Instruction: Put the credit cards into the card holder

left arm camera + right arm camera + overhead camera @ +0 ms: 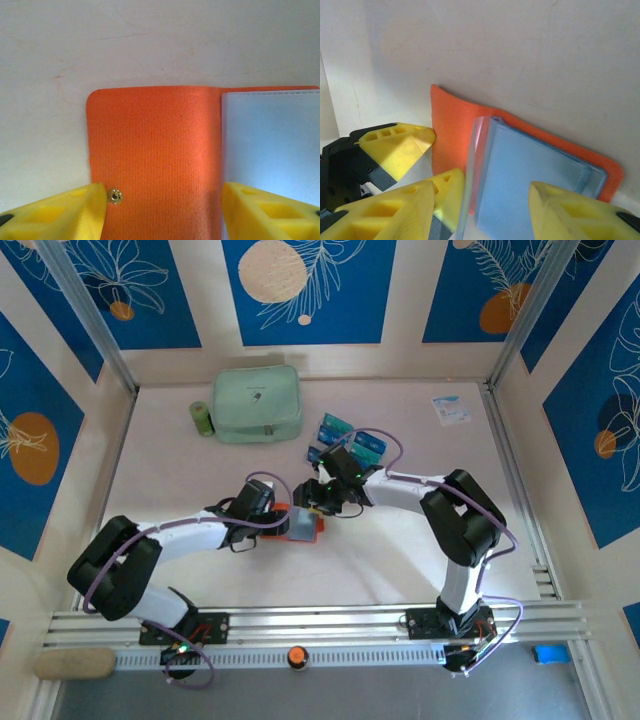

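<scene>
The card holder [305,527] is an orange wallet lying open mid-table. In the left wrist view its orange flap [155,150] lies flat, with a snap button [115,196] and pale blue sleeves [270,140] on the right. My left gripper [162,210] is open, its yellow fingers straddling the flap. My right gripper [485,215] is open just over the bluish sleeve stack [535,180], where one clear sleeve [472,165] stands up. I cannot tell if cards sit inside. Several teal credit cards [335,426] [370,445] [315,453] lie loose behind the right gripper [322,502].
A mint-green zip pouch [257,403] and a green cylinder [202,418] sit at the back left. A white-and-blue leaflet [451,408] lies at the back right. The left gripper's fingers [395,150] crowd the holder's left side in the right wrist view.
</scene>
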Available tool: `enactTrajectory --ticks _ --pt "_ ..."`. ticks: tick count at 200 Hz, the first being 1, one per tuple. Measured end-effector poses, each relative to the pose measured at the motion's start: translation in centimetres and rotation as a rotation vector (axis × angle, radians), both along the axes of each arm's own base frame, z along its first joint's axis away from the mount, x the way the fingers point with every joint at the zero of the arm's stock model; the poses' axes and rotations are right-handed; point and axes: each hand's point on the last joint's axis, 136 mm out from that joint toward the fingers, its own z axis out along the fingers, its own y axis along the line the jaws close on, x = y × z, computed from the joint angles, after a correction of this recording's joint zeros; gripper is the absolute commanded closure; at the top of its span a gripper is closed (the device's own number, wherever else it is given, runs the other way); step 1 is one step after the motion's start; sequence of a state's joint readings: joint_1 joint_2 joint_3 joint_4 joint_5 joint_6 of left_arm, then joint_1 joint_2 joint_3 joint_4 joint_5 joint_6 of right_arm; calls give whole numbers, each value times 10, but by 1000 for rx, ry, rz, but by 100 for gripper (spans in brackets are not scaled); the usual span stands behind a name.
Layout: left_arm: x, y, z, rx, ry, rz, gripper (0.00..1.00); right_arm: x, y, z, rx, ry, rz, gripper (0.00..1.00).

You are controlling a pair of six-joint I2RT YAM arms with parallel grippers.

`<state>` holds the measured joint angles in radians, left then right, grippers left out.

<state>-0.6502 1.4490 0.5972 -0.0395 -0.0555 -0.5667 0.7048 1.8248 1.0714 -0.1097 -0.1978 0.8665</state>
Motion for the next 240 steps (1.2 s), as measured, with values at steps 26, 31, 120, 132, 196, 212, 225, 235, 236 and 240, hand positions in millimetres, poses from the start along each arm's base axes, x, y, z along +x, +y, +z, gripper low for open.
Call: enactTrajectory --ticks 26,31,120,132,196,212,225,235,236,240 --pt "0 0 0 -1 0 -1 35 -2 4 -10 14 41 1 49" --pt "0 0 0 -3 0 -1 34 -3 6 -10 20 48 2 49" --pt "1 8 58 -83 -119 51 0 -1 28 13 141 87 -4 48" --pt "2 13 65 -80 -140 71 0 0 33 19 151 79 2 48" --pt "-1 40 79 -60 -195 155 0 9 67 31 183 56 43 48" --pt "-2 44 79 -55 -194 163 0 11 72 20 174 75 48 48" --pt "-3 46 77 -50 -189 166 0 11 74 8 160 98 51 48" --pt "-4 47 76 -46 -185 169 0 11 74 1 152 113 52 48" --pt "-4 47 76 -45 -184 169 0 11 74 0 151 114 53 48" --pt "-4 47 76 -44 -183 169 0 10 74 -3 148 121 53 48"
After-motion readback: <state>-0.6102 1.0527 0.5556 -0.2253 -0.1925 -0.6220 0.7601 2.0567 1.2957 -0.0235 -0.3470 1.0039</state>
